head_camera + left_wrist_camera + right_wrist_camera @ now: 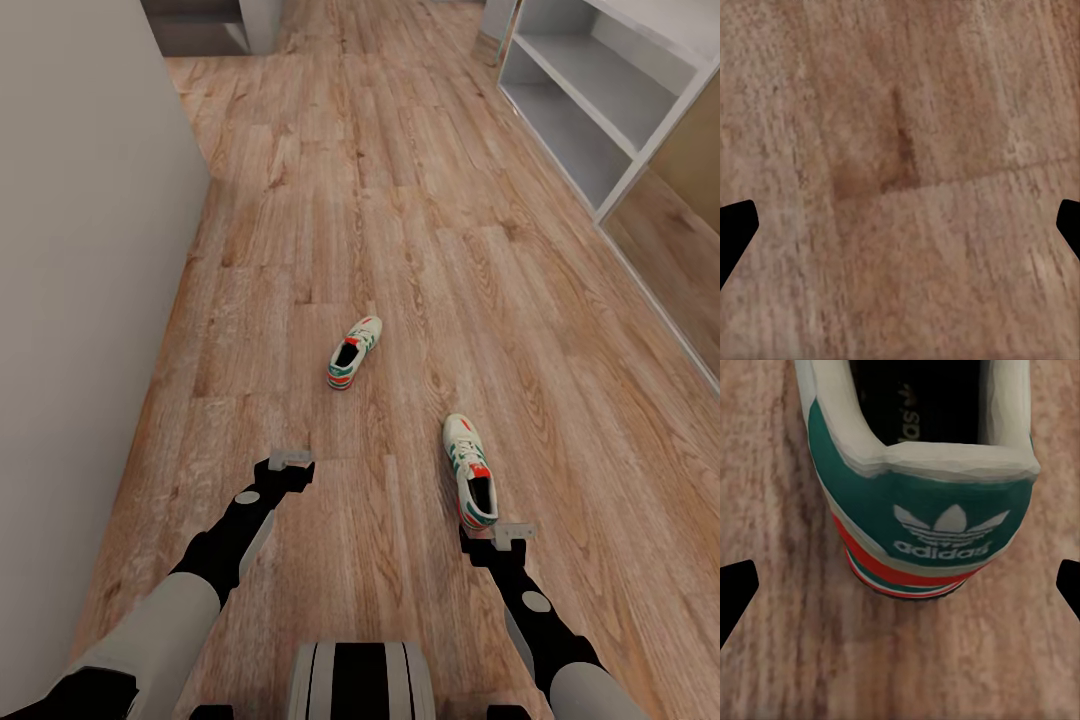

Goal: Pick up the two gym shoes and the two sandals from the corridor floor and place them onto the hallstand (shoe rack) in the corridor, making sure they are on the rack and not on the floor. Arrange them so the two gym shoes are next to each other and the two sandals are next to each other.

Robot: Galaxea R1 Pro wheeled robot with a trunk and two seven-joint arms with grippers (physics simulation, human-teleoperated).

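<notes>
Two white gym shoes with green stripes lie apart on the corridor floor [420,230]. The far shoe [355,352] sits mid-floor, heel toward me. The near shoe [471,470] lies toe away, and my right gripper [513,533] stands open just behind its heel. The right wrist view shows that green heel [945,510] close up, with the dark fingertips [736,589] wide apart on either side. My left gripper [290,462] is open over bare planks, well left of both shoes, its fingertips [735,229] spread. The hallstand [590,150] stands at the far right. The sandals are out of view.
A pale wall [80,300] runs along the whole left side. Another grey unit [200,25] stands at the far end on the left. My base [360,680] shows at the near edge. Open floor stretches between the shoes and the hallstand.
</notes>
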